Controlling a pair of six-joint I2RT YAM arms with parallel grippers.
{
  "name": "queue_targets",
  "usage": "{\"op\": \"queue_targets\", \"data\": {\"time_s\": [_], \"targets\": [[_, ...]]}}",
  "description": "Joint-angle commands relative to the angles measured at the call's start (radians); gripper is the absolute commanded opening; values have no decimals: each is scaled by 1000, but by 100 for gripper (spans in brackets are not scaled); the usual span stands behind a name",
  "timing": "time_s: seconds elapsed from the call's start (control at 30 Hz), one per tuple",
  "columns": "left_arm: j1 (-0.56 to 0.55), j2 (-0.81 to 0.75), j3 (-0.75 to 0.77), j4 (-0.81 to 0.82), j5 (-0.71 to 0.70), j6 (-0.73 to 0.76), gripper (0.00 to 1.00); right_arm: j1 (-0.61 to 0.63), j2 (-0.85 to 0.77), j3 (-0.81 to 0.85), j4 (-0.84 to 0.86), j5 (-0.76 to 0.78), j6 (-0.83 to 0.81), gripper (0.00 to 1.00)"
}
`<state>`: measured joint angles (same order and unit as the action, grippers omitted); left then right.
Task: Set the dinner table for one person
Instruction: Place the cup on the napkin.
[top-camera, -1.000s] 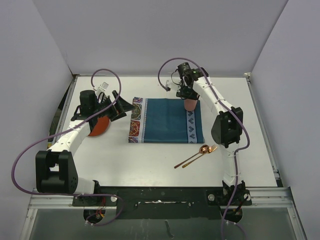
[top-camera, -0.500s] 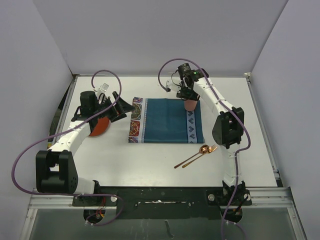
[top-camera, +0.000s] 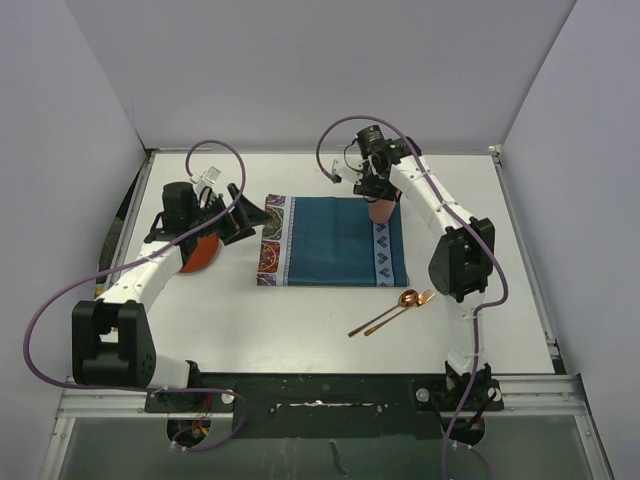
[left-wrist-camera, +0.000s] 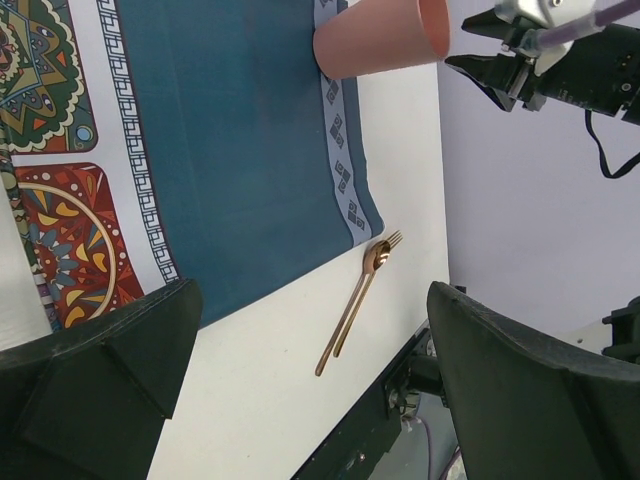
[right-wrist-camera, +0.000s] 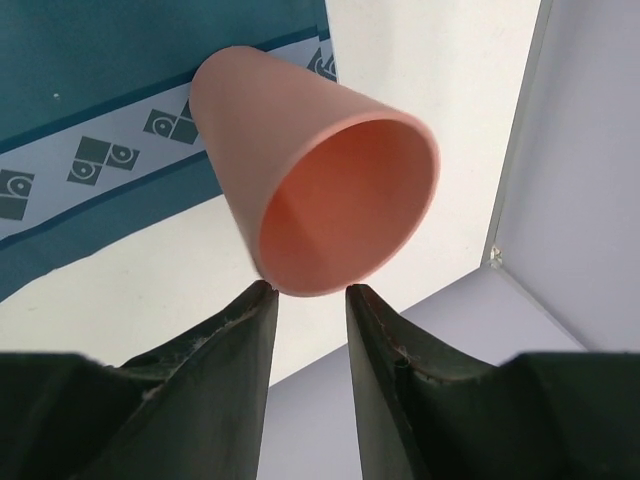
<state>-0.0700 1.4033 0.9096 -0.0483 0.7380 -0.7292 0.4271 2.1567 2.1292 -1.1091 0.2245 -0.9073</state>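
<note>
cup (right-wrist-camera: 300, 190) stands on placemat (top-camera: 330, 240), far right corner, judged its drink spot. right gripper (right-wrist-camera: 307, 289) part-open beside rim, gripping nothing. left gripper (left-wrist-camera: 312, 300) fully spread, empty.

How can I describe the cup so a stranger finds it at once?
On the white dinner table lies a teal placemat. The cup stands upright on the mat's far right corner, on the patterned border. It alone is salmon-pink and tapered; the copper cutlery lies flat off the mat.
</note>
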Motion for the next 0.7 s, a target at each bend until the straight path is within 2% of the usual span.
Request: {"op": "queue_targets", "data": {"time_s": [0.0,0.23,0.33,0.4,0.47,0.53,0.6,0.67], "targets": [[-11,-13,27,57,18,-3,98,6,-122,-38,13,5,17,35],[-20,-9,42,51,10,2,98,6,-181,-93,17,0,31,35],[-15,-7,90,-58,-38,76,98,6,-203,-107,34,3,33,35],[-2,-2,208,-264,-190,174,98,6,-220,-109,53,15,35,35],[4,12,326,-478,-457,270,98,1,-246,-114,89,31,38,35],[17,30,391,-574,-663,346,98,-10,-267,-115,113,26,57,35],[72,50,410,-607,-755,362,98,-19,-284,-127,123,5,89,35],[185,61,383,-612,-728,292,98,-24,-302,-163,153,-14,105,35]]}}
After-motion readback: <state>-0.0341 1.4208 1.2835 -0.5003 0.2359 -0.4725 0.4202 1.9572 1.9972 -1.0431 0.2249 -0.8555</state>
